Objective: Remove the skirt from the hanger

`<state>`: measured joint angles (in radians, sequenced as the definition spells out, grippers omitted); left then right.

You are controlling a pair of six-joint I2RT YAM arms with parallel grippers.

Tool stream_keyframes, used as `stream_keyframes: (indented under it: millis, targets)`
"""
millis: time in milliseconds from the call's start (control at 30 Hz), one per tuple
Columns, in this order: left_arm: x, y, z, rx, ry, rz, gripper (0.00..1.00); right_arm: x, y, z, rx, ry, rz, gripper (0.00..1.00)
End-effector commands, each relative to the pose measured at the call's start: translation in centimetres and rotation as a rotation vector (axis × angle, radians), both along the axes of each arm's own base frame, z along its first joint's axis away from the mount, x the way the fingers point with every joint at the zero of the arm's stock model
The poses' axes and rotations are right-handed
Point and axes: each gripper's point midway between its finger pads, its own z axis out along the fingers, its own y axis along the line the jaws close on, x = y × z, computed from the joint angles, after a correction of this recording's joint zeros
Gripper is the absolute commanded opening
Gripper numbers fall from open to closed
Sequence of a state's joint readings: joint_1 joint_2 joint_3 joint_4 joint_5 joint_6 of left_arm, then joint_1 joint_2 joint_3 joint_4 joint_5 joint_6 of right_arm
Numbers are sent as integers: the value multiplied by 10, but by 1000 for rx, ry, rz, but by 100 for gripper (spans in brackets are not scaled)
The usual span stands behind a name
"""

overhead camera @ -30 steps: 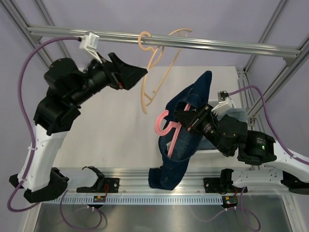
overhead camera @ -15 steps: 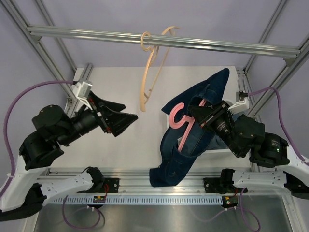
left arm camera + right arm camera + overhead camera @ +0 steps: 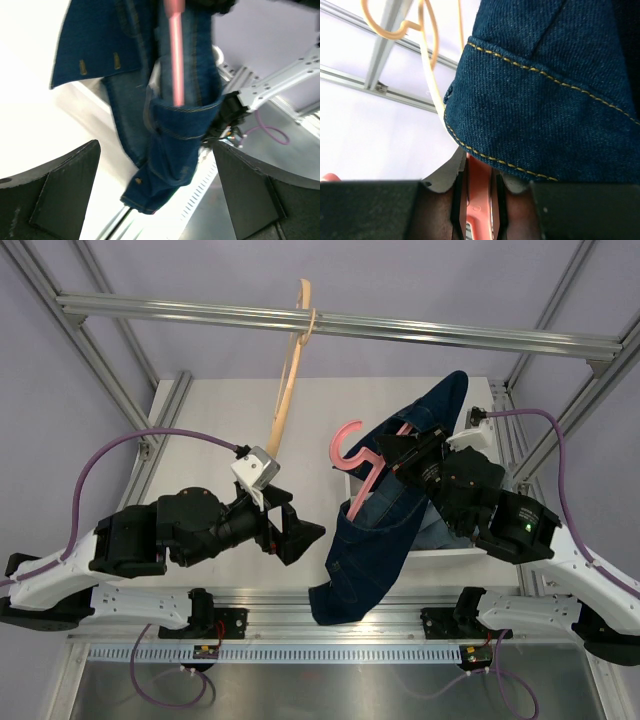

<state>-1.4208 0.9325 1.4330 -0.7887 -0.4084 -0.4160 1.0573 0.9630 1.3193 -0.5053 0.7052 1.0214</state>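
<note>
Overhead: skirt (image 3: pixel 385 530) hanging off pink hanger (image 3: pixel 352 452), gripped by right gripper (image 3: pixel 397 460) above table (image 3: pixel 215 430) | left wrist: left gripper (image 3: pixel 156 165) spread wide, empty, facing the denim | right wrist: fingers (image 3: pixel 440 200) clamped on hanger bar, hem above.

Pale lilac walls (image 3: pixel 430 275) close the space on every side seen. An aluminium rail (image 3: pixel 480 336) crosses high at the back, and slanted struts (image 3: pixel 95 365) of the same profile run down on both sides. Below them lies a white worktop (image 3: pixel 200 430), evenly lit with only soft shadows; in the left wrist view it glares nearly blank. Along its near edge runs a metal beam (image 3: pixel 330 598), then a white perforated strip (image 3: pixel 340 652), then a dull grey steel sheet (image 3: pixel 330 692).
</note>
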Motion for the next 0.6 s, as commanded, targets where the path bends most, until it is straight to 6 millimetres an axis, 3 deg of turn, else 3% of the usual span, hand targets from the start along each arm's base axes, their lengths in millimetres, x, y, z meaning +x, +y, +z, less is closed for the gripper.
stream_keyframes:
  millis: [0,333,567]
  targets:
    - [10,5,0,-8,-78,41,99,-7,-26,75,170,-114,-31,0]
    - [-20,-29,-31,11,-80,-106,99,-11,-33,91,237,-104,-37,0]
    - [-30,-39,-55,50,-69,-118,99,-15,-38,112,294,-116,-38,0]
